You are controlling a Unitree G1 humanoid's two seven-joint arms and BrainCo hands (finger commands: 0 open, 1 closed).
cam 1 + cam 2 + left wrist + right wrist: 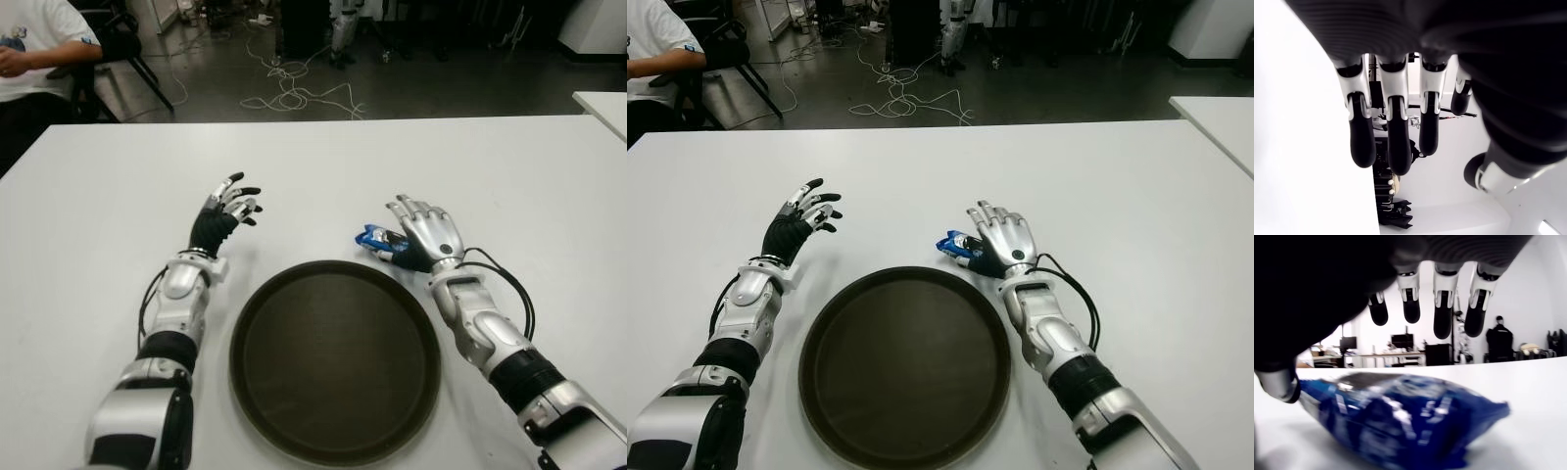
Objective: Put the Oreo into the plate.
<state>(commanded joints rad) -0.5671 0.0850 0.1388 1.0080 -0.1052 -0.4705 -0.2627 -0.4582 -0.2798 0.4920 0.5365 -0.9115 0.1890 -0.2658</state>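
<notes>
Oreo pack [1400, 421], blue wrapper, lies on the white surface [323, 166] under the right hand [423, 233], sticking out past its thumb side. Right hand is palm-down over the pack, fingers [1444, 313] extended and spread above it, thumb tip beside one end of the wrapper; nothing clamped, no grasp visible. Plate [255, 382], dark and round, sits just near-side of that hand, between both forearms. Left hand [227, 211] is well apart on the other side of the plate, raised, fingers loosely splayed, holding nothing.
</notes>
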